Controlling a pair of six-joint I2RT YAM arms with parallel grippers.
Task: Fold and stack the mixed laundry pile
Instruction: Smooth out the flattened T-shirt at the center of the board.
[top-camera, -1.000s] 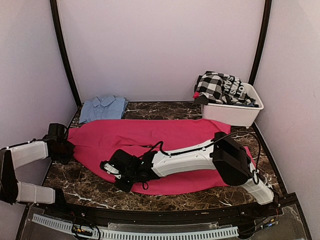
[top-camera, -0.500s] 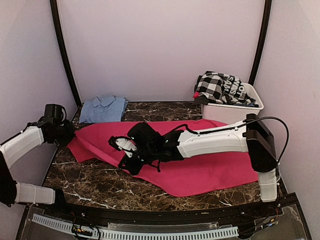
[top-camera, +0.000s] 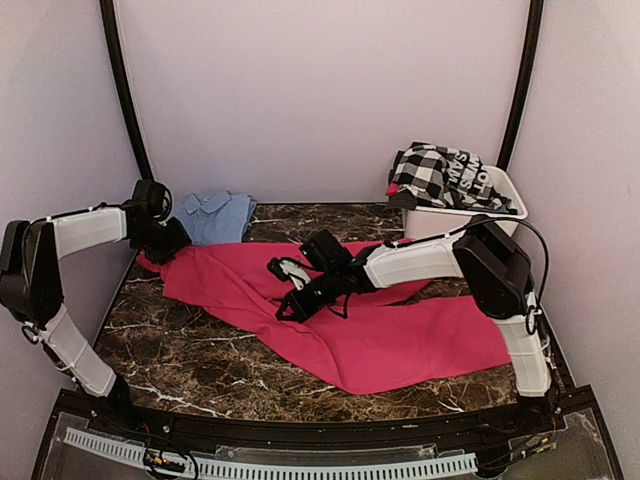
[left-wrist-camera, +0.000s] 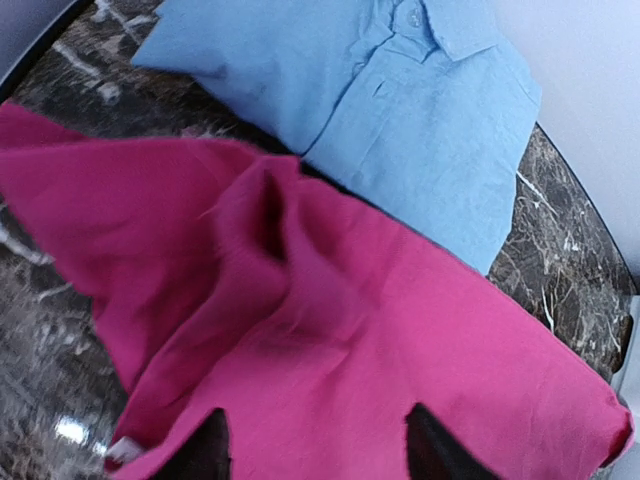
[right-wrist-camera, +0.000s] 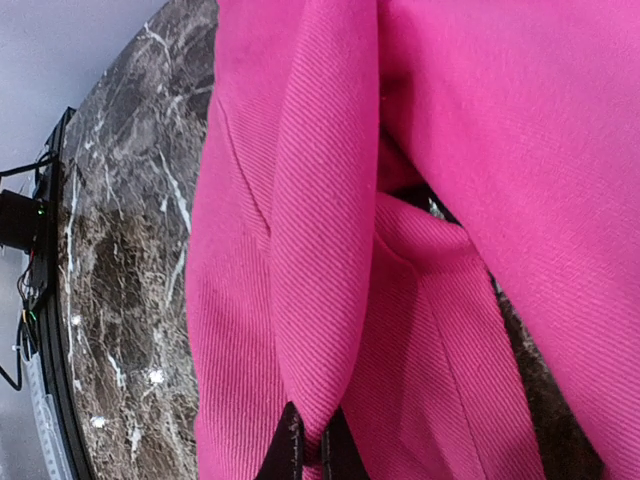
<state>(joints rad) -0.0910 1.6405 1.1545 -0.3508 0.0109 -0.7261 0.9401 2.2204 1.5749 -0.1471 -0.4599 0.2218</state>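
Right fingers (right-wrist-camera: 290, 452) pinching pink cloth (right-wrist-camera: 330, 200), left fingers (left-wrist-camera: 205, 455) spread

— Twill weave on the magenta-pink cloth (right-wrist-camera: 300, 200), going by the fine slanting ribs; matt, soft, no sheen.
— Agreed. Finer and smoother on the light-blue piece (left-wrist-camera: 380, 100): plain woven cloth, also matt (stitched seams at collar and placket).
— Polished stone look on the counter (top-camera: 200, 360): dark brown, veined white, glossy enough to throw back small glints.
— Smooth white plastic for the tub (top-camera: 465, 230), with a faint sheen. Soft matt cloth again in the black-and-white checked garment (top-camera: 435, 170).
— Smooth white plastic shells on the right arm (top-camera: 415, 262) and the left arm (top-camera: 90, 228), black at the joints; black and matt too at the fingers of the right gripper (right-wrist-camera: 312, 455).
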